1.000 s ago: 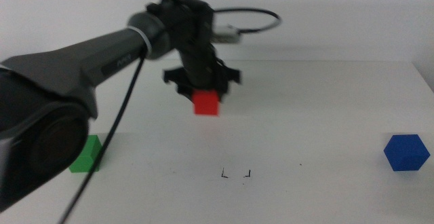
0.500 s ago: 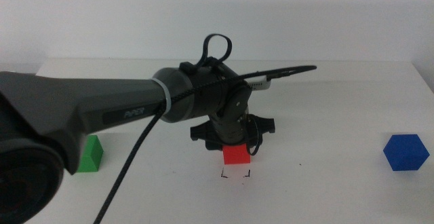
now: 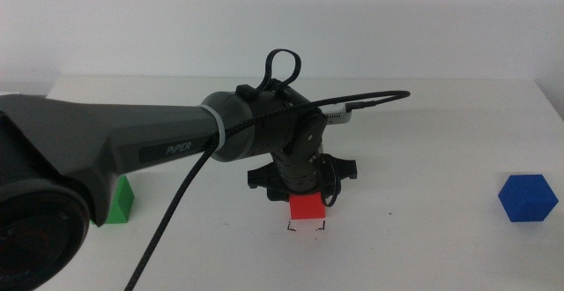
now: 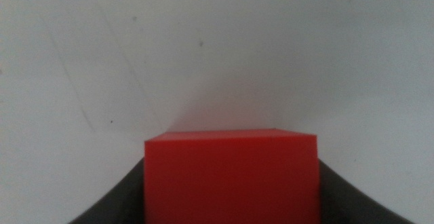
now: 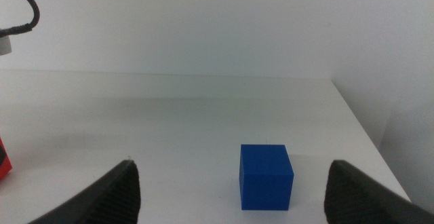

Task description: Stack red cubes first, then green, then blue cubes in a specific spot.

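Note:
The left arm reaches in from the left, and its gripper (image 3: 306, 201) is shut on the red cube (image 3: 307, 206), holding it just above the black corner marks (image 3: 307, 227) near the table's front middle. The lower middle of the left wrist view is filled by the red cube (image 4: 230, 176) squeezed between the dark jaws. At the left, partly behind the arm, sits the green cube (image 3: 120, 199). The blue cube (image 3: 529, 197) rests at the far right; in the right wrist view this blue cube (image 5: 266, 176) lies ahead of the open right gripper (image 5: 230, 203), which holds nothing.
The white table (image 3: 441, 132) ends at a white wall behind. A black cable (image 3: 176, 203) hangs from the left arm toward the front edge. The table's right edge (image 5: 366, 136) runs close to the blue cube.
The left arm carried the red cube from the table's back middle forward to the corner marks, then lowered it slightly closer to them. The green and blue cubes stayed put.

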